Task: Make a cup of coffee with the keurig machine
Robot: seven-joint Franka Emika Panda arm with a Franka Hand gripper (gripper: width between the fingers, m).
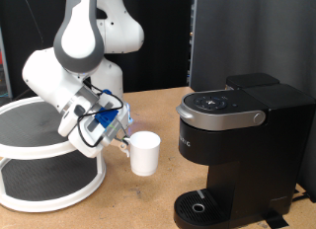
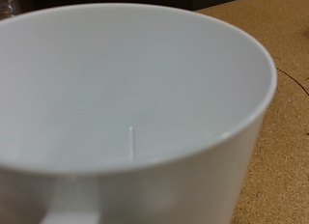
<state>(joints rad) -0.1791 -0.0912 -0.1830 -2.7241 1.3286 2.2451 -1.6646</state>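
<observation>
The cup [image 1: 146,154], a plain white mug, is at the middle of the exterior view with its handle turned towards my gripper [image 1: 120,140]. The gripper is shut on the handle and holds the cup upright, left of the keurig machine [image 1: 240,140]. The machine is black with a silver-grey lid handle, its lid is down, and its round drip base [image 1: 201,206] is bare. In the wrist view the cup [image 2: 135,98] fills the picture; its inside is empty and the handle [image 2: 58,207] shows at the edge. My fingers do not show there.
A white two-tier round stand [image 1: 44,155] is at the exterior view's left, just behind the arm. The brown table [image 1: 128,204] shows below the cup. A dark panel [image 1: 247,37] stands behind the machine.
</observation>
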